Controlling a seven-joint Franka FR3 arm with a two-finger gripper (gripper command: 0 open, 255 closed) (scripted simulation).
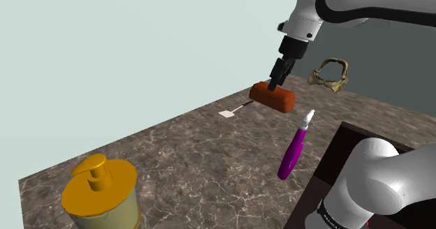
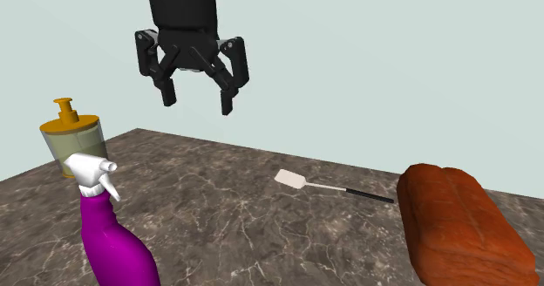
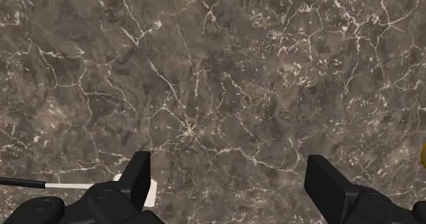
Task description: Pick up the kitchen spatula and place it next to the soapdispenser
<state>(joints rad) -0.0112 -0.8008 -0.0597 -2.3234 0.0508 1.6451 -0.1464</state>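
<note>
Purple spray bottle (image 1: 293,151), brown loaf (image 1: 281,100), skeletal object (image 1: 334,85), marble counter (image 1: 195,151)

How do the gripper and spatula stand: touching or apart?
Apart. The second exterior view shows the gripper, jaws open, hanging above the spatula, which lies flat on the counter.

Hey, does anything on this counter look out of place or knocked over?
Nothing looks spilled or broken. The one oddity is a tan, toothed jaw-shaped object at the far corner of the counter in the shoulder view, past the brown loaf; it looks unusual among kitchen things. The spatula lies flat.
</note>
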